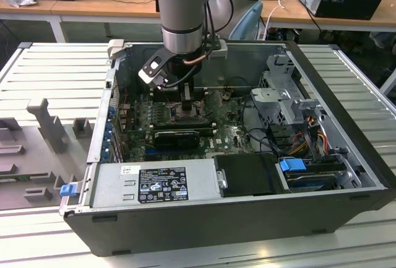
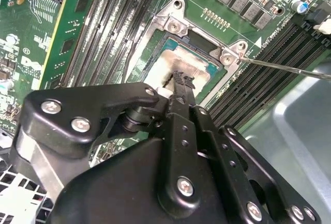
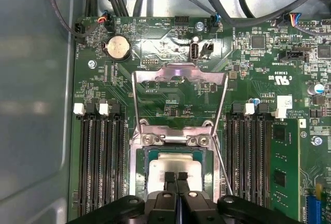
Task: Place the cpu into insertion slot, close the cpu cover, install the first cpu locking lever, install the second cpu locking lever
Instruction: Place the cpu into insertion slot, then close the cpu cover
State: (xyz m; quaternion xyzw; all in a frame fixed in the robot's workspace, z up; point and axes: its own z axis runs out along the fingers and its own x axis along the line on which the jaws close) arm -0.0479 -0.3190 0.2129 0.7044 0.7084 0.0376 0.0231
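Grey ribbed table (image 1: 55, 64) carries an open computer case (image 1: 247, 218), wooden desks (image 1: 124, 5) behind; mid-motherboard (image 3: 155, 43), the cpu (image 3: 161, 169) lies socketed just under the gripper (image 3: 175, 176), fingers (image 3: 168, 177) clenched together

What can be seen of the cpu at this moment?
The cpu is a small, flat, square chip with a pale silver-grey metal top. It lies level in its socket on the green motherboard, between rows of memory slots. The cpu cover stands swung open, not over it. The gripper, its tips together, is at the chip's top face; whether it touches cannot be told.
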